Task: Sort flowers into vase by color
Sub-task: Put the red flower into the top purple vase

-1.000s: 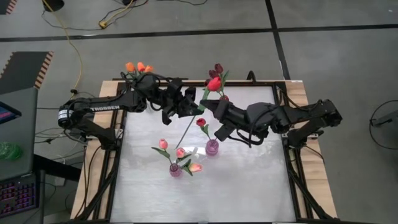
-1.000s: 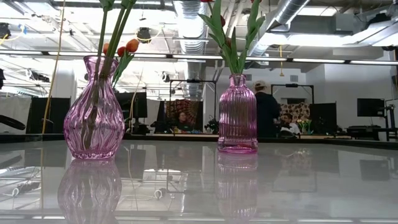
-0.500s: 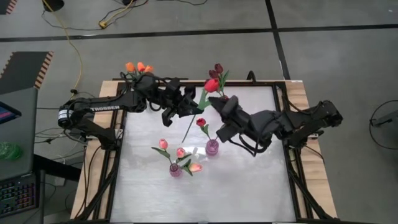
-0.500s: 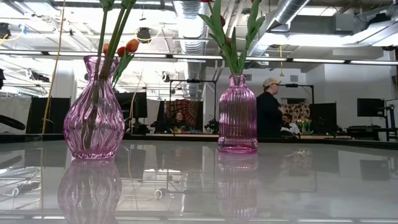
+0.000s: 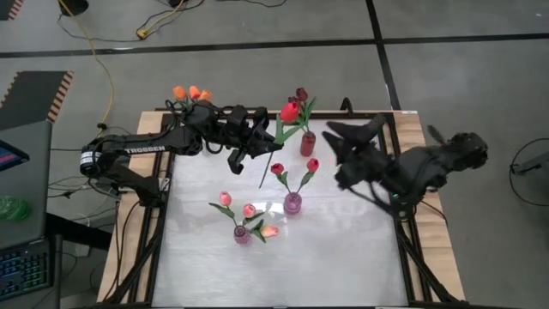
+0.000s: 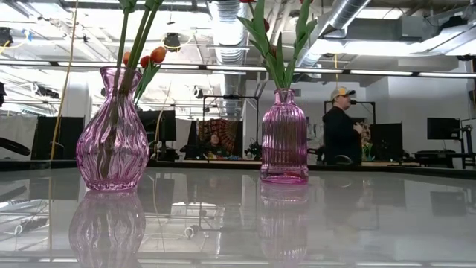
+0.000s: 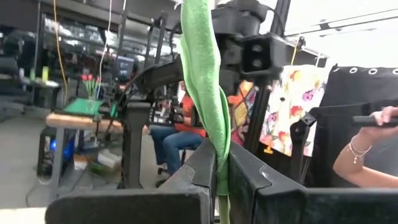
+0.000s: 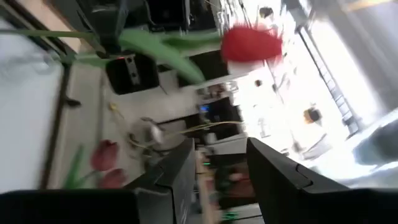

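Now the red tulip (image 5: 290, 112) hangs in the air over the table's far edge, long stem slanting from head down-left toward the table middle. Left gripper (image 5: 260, 146) is clamped on the stem mid-length. Right gripper (image 5: 336, 130), jaws apart & empty, sits off to the head's right; left arm nearer. Red-flower vase (image 5: 292, 202) lies just past the stem tip.

Red tulip (image 5: 291, 112) hangs tilted in mid-air (stem pinched) — 3 pink tulips (image 5: 248, 210) stand vased.
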You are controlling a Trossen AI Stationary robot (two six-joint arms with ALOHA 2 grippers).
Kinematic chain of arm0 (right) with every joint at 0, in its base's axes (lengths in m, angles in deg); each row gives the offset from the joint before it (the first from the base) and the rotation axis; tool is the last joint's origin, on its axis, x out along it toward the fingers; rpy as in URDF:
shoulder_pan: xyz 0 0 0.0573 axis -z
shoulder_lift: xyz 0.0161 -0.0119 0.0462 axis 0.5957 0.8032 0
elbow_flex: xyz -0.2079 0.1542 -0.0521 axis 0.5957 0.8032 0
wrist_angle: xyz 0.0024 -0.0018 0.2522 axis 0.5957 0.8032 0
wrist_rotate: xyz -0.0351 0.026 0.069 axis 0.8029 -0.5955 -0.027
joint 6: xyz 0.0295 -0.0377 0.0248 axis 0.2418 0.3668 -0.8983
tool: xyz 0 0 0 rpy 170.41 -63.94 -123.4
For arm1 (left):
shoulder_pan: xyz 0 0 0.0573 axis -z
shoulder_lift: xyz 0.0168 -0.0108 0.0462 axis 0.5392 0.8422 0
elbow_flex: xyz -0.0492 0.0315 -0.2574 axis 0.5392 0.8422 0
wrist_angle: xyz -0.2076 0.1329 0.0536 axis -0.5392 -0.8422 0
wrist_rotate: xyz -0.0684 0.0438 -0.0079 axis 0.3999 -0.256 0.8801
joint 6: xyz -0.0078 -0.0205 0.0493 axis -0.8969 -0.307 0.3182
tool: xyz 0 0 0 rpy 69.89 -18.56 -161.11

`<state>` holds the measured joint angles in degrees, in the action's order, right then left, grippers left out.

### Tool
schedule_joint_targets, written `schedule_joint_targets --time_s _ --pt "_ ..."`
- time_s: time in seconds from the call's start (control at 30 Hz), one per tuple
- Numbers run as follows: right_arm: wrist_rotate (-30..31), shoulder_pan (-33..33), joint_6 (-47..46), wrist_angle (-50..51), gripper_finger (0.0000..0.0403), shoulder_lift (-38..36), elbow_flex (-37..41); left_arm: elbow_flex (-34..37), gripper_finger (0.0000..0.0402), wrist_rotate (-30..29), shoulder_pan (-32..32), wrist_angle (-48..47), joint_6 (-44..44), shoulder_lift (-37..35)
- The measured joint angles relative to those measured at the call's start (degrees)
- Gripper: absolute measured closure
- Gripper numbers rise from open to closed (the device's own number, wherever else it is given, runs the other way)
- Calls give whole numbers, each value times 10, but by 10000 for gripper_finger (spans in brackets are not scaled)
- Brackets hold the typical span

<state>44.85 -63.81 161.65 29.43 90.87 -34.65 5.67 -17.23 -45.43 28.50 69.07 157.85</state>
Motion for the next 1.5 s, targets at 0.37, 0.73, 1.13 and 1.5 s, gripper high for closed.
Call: schedule_joint_targets --time_s 0.37,0.73,1.13,1.5 --pt "-80 -8 -531 390 233 -100 0 0 395 -38 52 44 75 0" --pt "-99 -7 -828 578 233 -109 10 0 397 -84 131 54 188 0" --pt "-92 -9 -955 544 233 -142 213 9 397 -164 207 56 307 1" --pt "-88 -8 -974 419 233 -189 364 107 398 -240 210 187 301 2"
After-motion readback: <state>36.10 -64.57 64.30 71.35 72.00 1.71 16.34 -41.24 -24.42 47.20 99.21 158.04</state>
